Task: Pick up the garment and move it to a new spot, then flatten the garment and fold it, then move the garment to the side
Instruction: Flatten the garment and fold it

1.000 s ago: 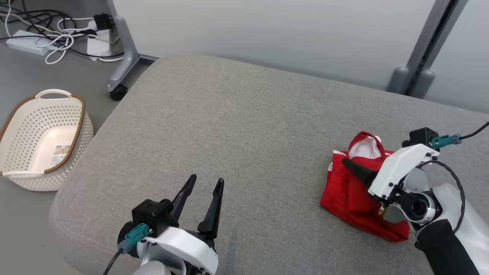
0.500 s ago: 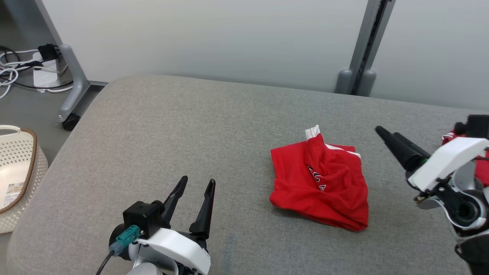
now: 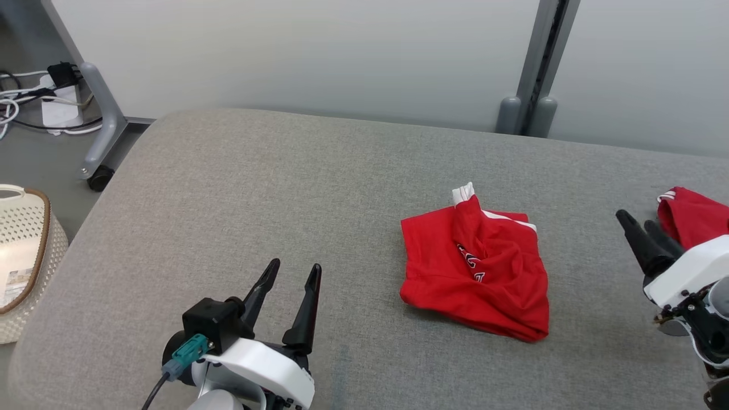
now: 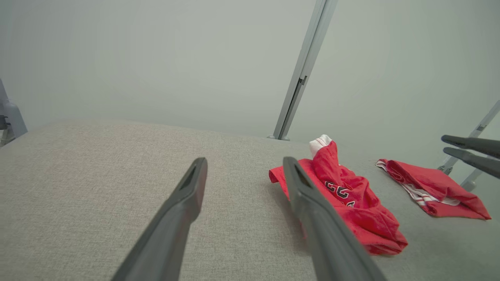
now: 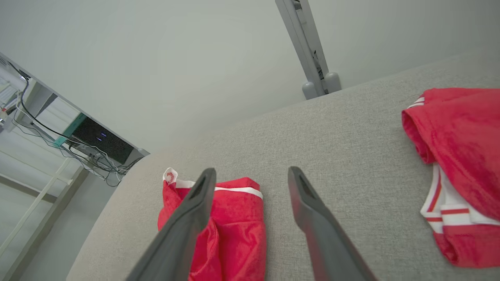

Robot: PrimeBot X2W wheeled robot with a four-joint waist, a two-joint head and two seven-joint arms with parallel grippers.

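Note:
The garment (image 3: 472,273) is red with white trim and black lettering. It lies bunched in a loose square right of the middle of the grey padded surface (image 3: 285,182). It also shows in the left wrist view (image 4: 351,203) and the right wrist view (image 5: 234,218). My right gripper (image 3: 635,221) hovers to the garment's right, apart from it, open and empty (image 5: 252,171). My left gripper (image 3: 294,267) stands open near the front edge, well left of the garment, nothing between its fingers (image 4: 244,162).
A second red garment (image 3: 692,213) with white striped trim lies at the far right (image 5: 461,156). A cream perforated basket (image 3: 23,256) sits on the floor at the left. A wheeled grey leg (image 3: 102,142) and cables stand behind it; a grey post (image 3: 535,68) rises at the back.
The head camera has turned right. My right gripper, which was down on the garment a second ago, has come off it and drawn away to the right. The left gripper has moved slightly to the right.

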